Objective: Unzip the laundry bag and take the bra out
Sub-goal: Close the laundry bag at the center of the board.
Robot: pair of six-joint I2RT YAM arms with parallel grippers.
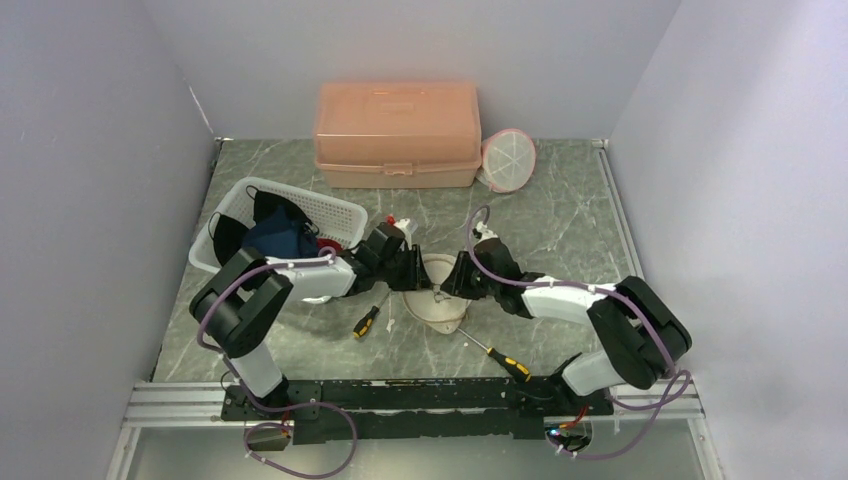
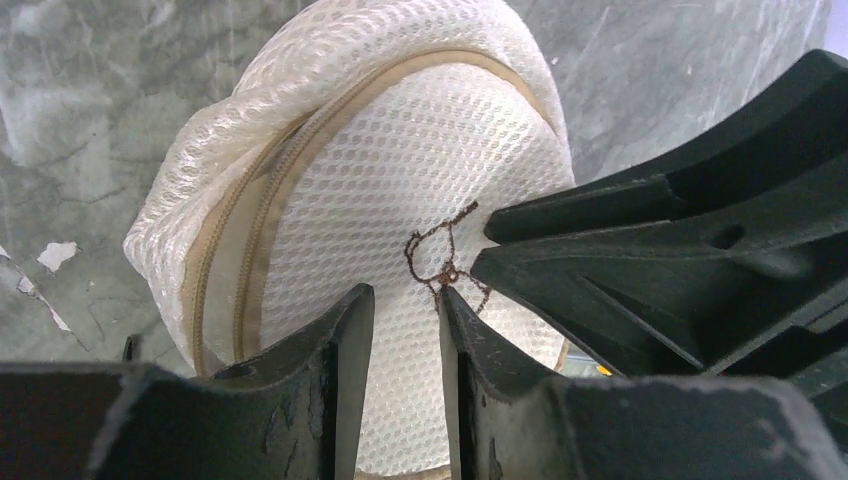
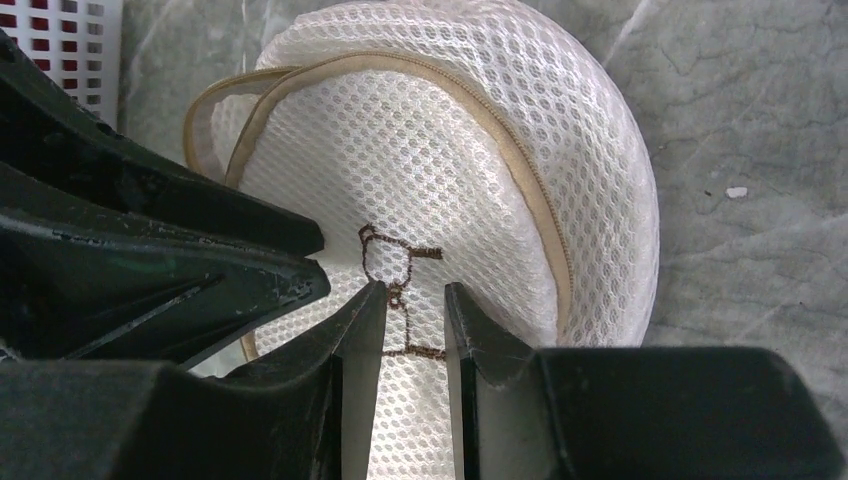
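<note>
The laundry bag (image 1: 437,302) is a domed white mesh pouch with a beige zipper (image 2: 262,205) round its rim, and it lies flat on the marble table between both arms. Brown stitching (image 3: 396,262) marks its face. My left gripper (image 2: 405,300) has mesh beneath its narrow gap. In the right wrist view its tips (image 3: 322,262) are parted at the fabric. My right gripper (image 3: 412,295) is part open over the mesh beside the stitching, and from the left wrist it shows as parted tips (image 2: 480,238) at the same face. The zipper looks open along the stretch I see. The bra is hidden.
A white basket (image 1: 310,196) with dark clothes stands left of the bag. At the back are a pink lidded box (image 1: 397,135) and a round pink-rimmed mesh bag (image 1: 508,160). Two screwdrivers (image 1: 366,321) (image 1: 505,360) lie near the front.
</note>
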